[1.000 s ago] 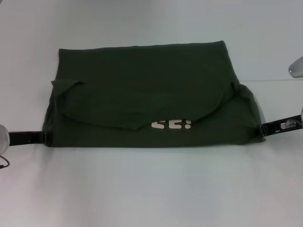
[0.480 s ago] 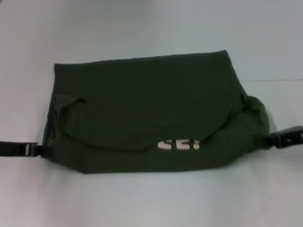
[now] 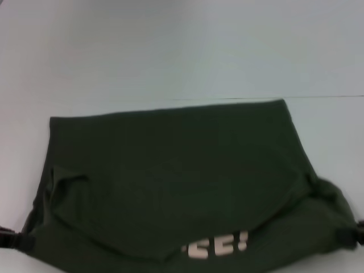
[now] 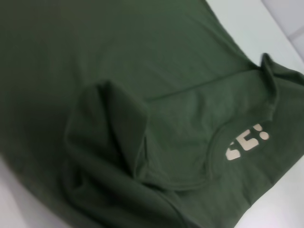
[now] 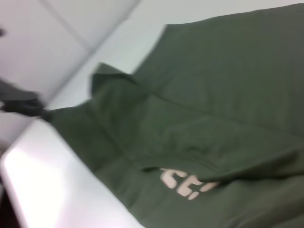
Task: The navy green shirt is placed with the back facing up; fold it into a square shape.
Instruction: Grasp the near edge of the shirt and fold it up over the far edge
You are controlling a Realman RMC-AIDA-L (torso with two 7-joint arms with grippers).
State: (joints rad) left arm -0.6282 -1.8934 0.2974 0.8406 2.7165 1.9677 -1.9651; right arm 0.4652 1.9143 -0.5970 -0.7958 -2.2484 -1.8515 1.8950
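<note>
- Head view first: the large dark olive-green short-sleeved shirt of soft matte fabric point(image 3: 170, 187) lies on the pale white table point(image 3: 170, 51), folded into a wide band, and it now runs right down to the near edge of the picture.
- A moment ago the whole band sat mid-table with clear table below it; now it sits much nearer the robot, so I'd say both arms are dragging it back together.
- White block lettering point(image 3: 219, 245) peeks out under the curved flap near the front edge, so this shirt is not plain.
- The black left gripper point(image 3: 12, 240) sits at the shirt's near left corner and the black right gripper point(image 3: 351, 236) at its near right corner; each looks clamped on the cloth, as both were before.
- Judging by the shape, it is still an oblong: a cross fold remains before it is square.
</note>
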